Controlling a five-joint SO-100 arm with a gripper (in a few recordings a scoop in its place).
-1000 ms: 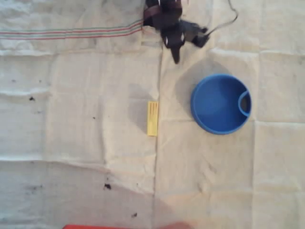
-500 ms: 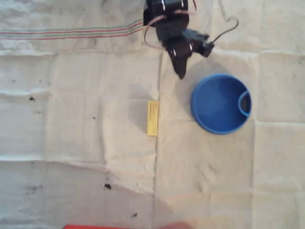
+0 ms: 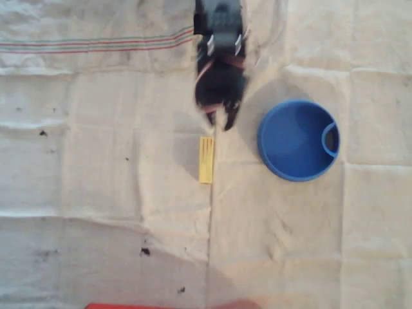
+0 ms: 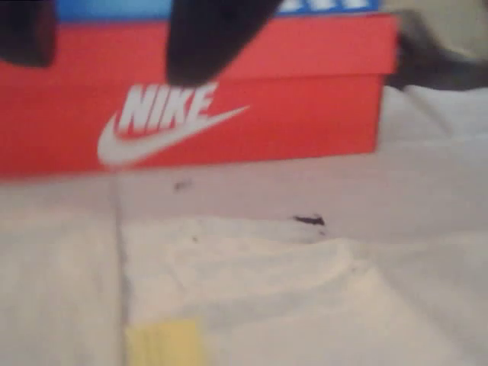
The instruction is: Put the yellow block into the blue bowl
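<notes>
Yellow block (image 3: 206, 159) lies left of the blue bowl (image 3: 297, 140); end effector (image 3: 219, 121) hovers above it, fingers slightly apart

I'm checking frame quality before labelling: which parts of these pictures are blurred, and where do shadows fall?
Overhead view: the gripper is smeared by motion; the yellow block and blue bowl are sharp, each with a soft shadow to its upper left. Wrist view: everything is soft, including the red box.

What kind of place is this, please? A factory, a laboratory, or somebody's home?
Probably a home or hobby bench, not a factory. A creased white cloth covers the table, a red Nike shoebox stands at its edge, and the props are a plastic blue bowl and a yellow block.
</notes>
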